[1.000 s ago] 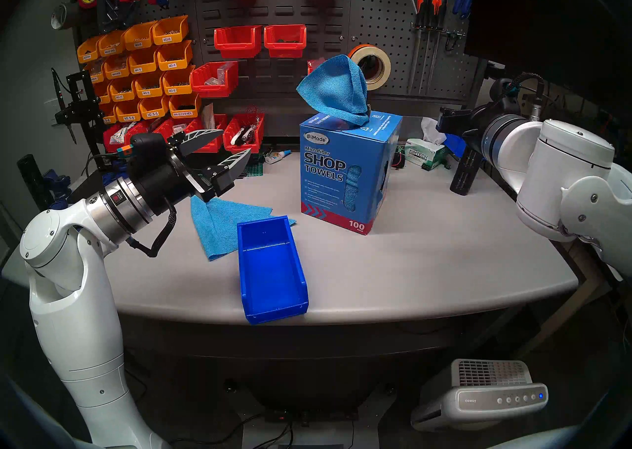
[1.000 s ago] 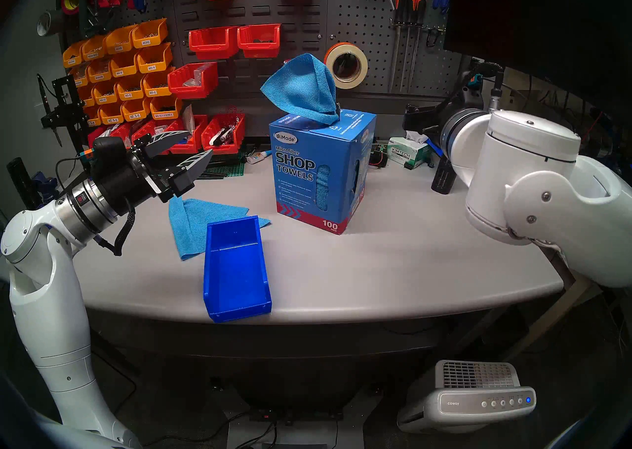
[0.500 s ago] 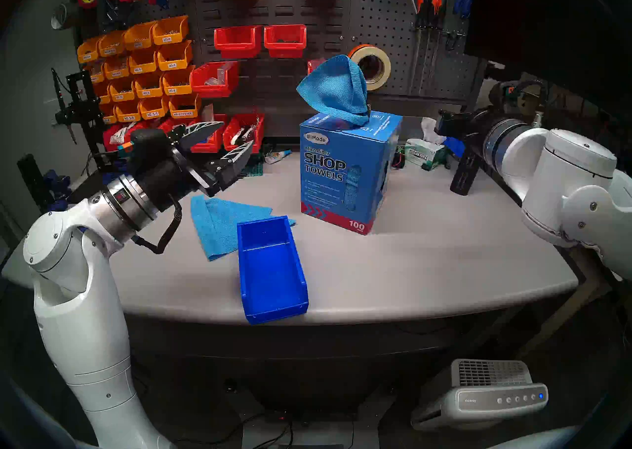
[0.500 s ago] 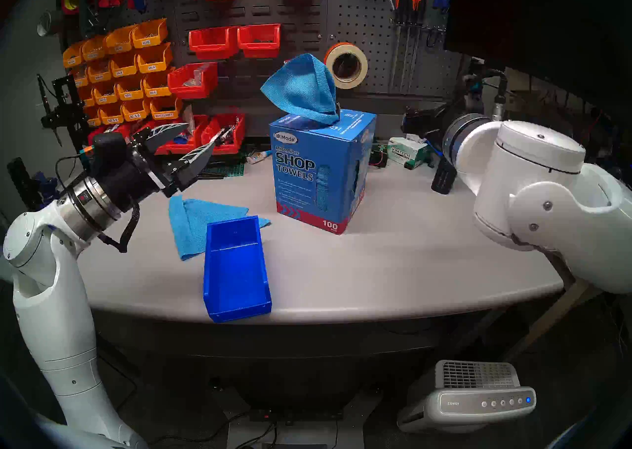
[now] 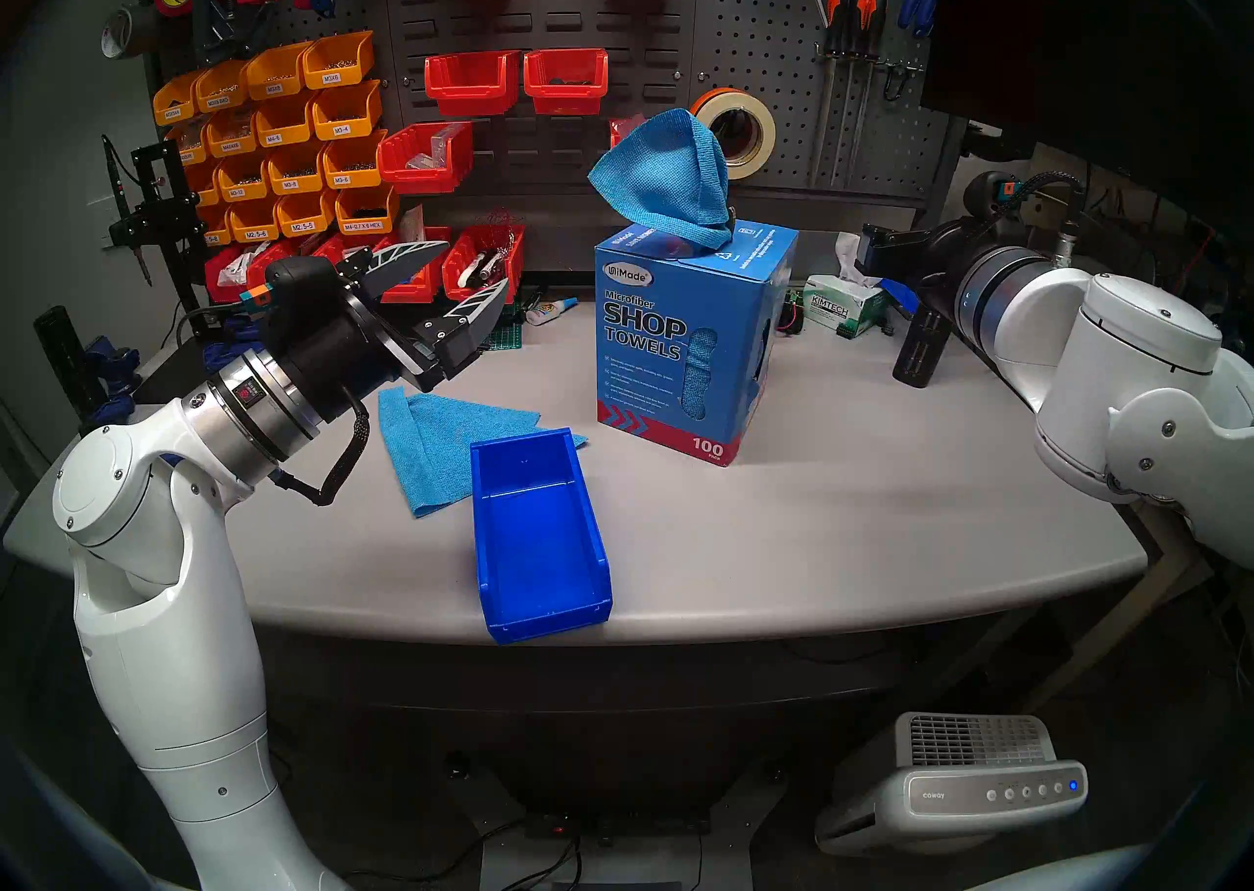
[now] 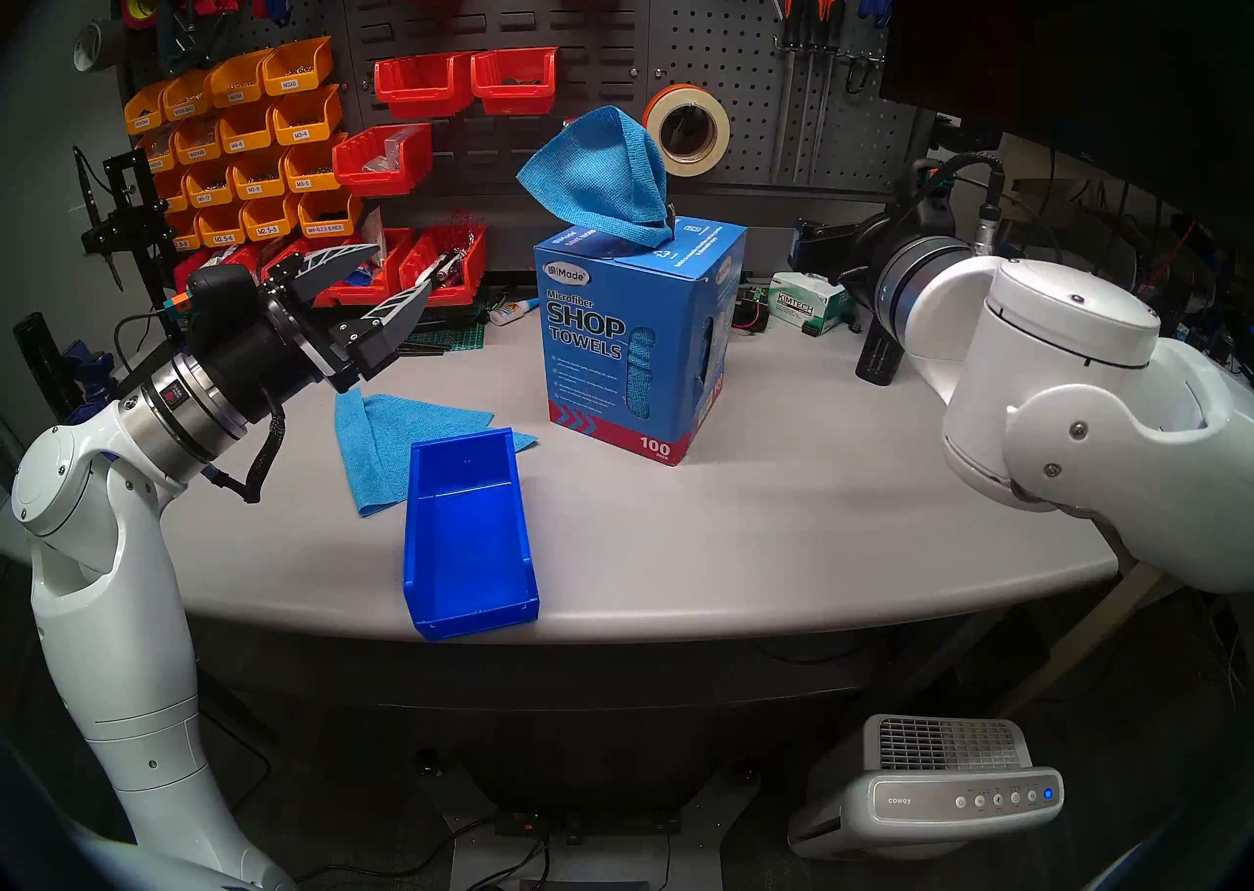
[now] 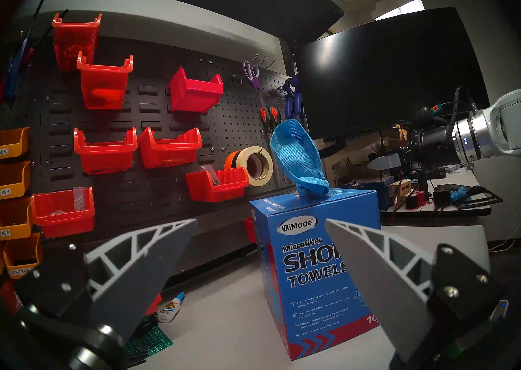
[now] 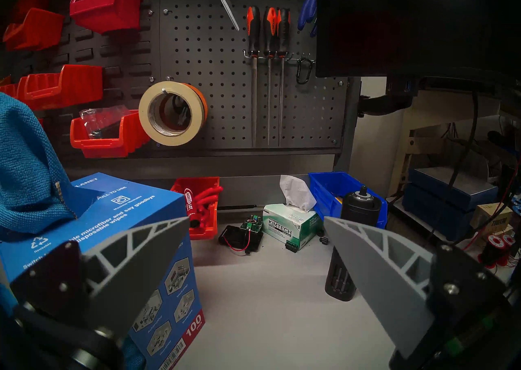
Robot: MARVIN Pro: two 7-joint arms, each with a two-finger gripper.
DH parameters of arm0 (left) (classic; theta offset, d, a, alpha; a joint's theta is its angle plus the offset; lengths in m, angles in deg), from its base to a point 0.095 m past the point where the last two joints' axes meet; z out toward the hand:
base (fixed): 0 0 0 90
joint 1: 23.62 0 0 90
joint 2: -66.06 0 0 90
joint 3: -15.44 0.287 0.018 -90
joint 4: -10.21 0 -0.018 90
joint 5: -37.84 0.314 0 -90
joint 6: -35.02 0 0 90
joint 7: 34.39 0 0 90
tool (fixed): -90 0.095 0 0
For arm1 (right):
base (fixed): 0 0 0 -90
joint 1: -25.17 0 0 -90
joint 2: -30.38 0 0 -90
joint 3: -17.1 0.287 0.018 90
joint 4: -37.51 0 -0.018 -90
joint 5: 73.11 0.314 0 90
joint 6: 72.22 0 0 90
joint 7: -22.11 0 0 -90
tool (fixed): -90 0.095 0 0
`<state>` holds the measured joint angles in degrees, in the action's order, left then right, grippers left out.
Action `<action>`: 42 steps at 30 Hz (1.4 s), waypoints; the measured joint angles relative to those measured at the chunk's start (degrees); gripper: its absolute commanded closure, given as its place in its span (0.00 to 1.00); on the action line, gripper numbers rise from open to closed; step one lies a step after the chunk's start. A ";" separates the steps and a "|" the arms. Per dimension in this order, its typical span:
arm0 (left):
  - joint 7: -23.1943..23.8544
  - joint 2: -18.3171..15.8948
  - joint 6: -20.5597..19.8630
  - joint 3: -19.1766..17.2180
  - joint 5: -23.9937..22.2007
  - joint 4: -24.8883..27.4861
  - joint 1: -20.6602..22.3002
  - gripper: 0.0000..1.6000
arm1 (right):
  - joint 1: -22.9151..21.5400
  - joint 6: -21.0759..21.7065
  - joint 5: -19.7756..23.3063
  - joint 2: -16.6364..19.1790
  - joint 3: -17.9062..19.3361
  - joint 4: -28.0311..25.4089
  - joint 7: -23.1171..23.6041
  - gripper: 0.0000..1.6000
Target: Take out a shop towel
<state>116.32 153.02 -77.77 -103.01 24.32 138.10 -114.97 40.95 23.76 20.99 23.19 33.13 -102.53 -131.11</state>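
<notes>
A blue "Shop Towels" carton stands upright at mid-table. One light-blue shop towel pokes up out of its top slot, also seen in the left wrist view and at the left edge of the right wrist view. Another shop towel lies flat on the table, left of the carton. My left gripper hovers open and empty above that flat towel's far edge, pointing at the carton. My right gripper is open and empty, level with the carton top and to its right.
An empty blue bin sits at the table's front edge, over a corner of the flat towel. A green-and-white tissue box and a black cylindrical tool stand back right. The pegboard behind carries red bins, orange bins and a tape roll.
My left gripper has risen slightly and shifted right toward the carton. The right arm has shifted a little, its wrist turned. Both towels and the carton have stayed put.
</notes>
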 measured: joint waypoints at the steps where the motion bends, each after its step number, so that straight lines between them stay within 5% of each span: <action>1: -0.02 0.03 0.02 -0.01 0.00 0.00 -0.02 0.00 | 0.08 -0.06 -0.19 0.04 -0.13 0.00 0.09 0.00; 42: 1.09 -0.83 0.43 -3.45 -0.08 -0.41 -0.28 0.00 | 1.63 -6.72 -9.20 0.83 -3.35 0.01 2.51 0.00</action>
<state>117.41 152.20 -77.34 -106.46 24.24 137.69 -115.25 42.59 17.04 11.80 24.02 29.79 -102.52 -128.60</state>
